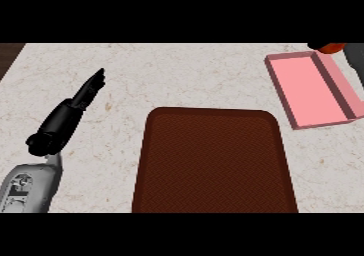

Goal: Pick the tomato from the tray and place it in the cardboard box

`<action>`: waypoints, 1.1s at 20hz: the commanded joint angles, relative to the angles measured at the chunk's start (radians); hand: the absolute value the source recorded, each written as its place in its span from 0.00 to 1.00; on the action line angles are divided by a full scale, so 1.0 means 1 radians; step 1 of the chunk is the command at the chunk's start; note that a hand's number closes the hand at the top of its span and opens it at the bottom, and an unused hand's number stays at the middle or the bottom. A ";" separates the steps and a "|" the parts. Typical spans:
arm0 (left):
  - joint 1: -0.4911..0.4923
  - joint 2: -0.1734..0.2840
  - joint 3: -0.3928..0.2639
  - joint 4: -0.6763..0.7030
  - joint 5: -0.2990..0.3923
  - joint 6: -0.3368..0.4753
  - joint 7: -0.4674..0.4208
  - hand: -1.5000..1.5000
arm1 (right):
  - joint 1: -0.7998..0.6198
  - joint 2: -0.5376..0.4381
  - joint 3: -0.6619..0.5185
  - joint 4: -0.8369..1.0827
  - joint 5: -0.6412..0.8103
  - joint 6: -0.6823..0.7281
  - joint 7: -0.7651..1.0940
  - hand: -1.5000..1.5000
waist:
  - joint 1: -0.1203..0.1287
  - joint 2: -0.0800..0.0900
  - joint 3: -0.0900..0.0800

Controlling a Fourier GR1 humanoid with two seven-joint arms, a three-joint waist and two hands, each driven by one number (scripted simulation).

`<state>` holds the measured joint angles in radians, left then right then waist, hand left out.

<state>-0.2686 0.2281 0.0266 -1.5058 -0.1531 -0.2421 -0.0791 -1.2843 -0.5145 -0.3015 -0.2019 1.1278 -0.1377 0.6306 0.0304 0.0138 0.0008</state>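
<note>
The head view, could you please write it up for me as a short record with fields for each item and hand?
counter: pale marbled top
tray: dark brown, lower centre, nothing showing on it
box: pink, open-topped, upper right, inside looks bare
tomato: red-orange, only a bit shows at the upper right edge, beyond the box's far corner
right hand: black fingers just visible against the tomato; grip cannot be judged
left hand: open, fingers straight, at left over the counter, holding nothing
</note>
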 commanded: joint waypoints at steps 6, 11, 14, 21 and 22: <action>-0.007 0.010 0.014 0.029 -0.019 0.006 -0.031 0.50 | 0.081 -0.064 -0.074 0.052 -0.102 0.227 -0.153 0.00 | -0.007 -0.001 0.000; 0.019 -0.032 -0.014 -0.026 -0.022 0.022 0.021 0.50 | 0.112 -0.024 -0.085 -0.026 -0.139 0.176 -0.294 0.00 | -0.005 -0.005 0.000; 0.049 -0.010 -0.004 -0.025 -0.014 0.003 -0.021 0.50 | 0.133 -0.015 -0.172 -0.109 -0.222 -0.014 -0.405 0.00 | -0.007 -0.003 0.002; 0.050 0.035 0.046 -0.030 0.014 -0.021 -0.010 0.50 | 0.149 -0.047 -0.499 -0.245 -0.545 -0.217 -0.539 0.00 | -0.035 -0.012 0.004; 0.047 0.005 0.016 -0.051 0.008 -0.013 0.008 0.50 | 0.148 -0.025 -0.513 -0.244 -0.559 -0.248 -0.543 0.00 | -0.017 -0.008 0.003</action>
<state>-0.2273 0.2335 0.0452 -1.5415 -0.1501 -0.2479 -0.0742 -1.1686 -0.5494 -0.6941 -0.4018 0.6883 -0.2874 0.1542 0.0089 0.0039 0.0043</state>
